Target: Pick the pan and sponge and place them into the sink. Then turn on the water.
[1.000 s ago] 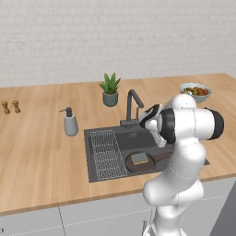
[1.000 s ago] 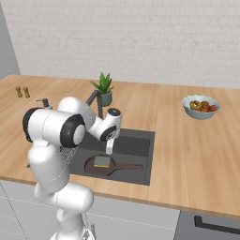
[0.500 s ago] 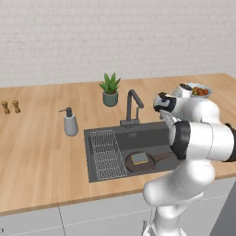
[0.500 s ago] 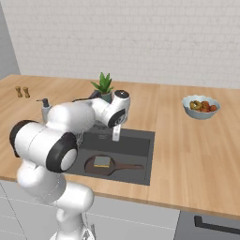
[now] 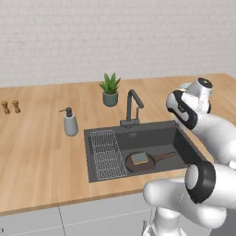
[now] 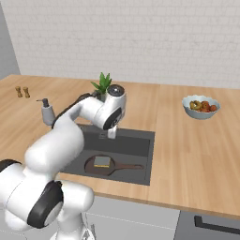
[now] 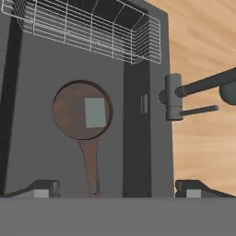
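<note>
Hovering above the sink [image 7: 37,115], the hand [image 7: 117,189] has its two dark fingertips [image 7: 44,188] spread wide at the bottom of the hand view, with nothing between them. Just beyond the tips, at about 11 o'clock from the hand in that view, the pan [image 7: 69,115] lies flat on the basin floor: round, shallow, dark brown with a mottled sheen, its long dark handle pointing back to 6 o'clock toward the hand. On the pan sits the sponge [image 7: 95,112], a small flat square with a matte grey-green top. The sink is a dark grey rectangular recess with smooth walls; farther on, at 12 o'clock, a thin white wire-grid rack [image 7: 92,27] spans its far end. At 2 o'clock the faucet [image 7: 173,97], dark grey and angular with a thin lever, stands on the sink's rim beside the warm, grained wood counter [image 7: 203,46]. In the left base view a grey soap dispenser [image 5: 70,122] stands left of the sink, and a spiky green plant [image 5: 110,89] in a grey pot is behind the faucet.
</note>
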Tool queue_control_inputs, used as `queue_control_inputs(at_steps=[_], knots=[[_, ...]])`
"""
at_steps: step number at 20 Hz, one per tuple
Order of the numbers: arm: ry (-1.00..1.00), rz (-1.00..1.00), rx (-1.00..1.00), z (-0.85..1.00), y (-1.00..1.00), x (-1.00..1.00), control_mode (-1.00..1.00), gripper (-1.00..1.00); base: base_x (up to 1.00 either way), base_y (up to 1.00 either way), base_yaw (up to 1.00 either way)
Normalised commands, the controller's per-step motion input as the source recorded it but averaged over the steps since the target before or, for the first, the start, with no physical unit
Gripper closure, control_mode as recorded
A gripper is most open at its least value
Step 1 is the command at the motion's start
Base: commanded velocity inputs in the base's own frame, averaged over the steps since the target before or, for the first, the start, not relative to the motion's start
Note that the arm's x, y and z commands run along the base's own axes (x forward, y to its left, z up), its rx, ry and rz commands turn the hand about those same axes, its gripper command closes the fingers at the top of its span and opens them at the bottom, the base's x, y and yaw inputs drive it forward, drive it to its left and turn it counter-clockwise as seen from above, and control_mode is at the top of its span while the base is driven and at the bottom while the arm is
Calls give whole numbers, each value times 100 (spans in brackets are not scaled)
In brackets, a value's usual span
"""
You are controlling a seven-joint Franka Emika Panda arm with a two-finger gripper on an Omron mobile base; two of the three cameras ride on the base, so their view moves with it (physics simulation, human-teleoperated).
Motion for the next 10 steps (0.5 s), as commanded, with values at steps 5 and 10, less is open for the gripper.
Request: queue_control_inputs(at_steps=[5, 10], knots=[[-20, -26, 10, 41, 1, -23, -100, -100, 0, 0, 0], [3, -40, 39, 31, 0, 0, -100, -100, 0, 0, 0]])
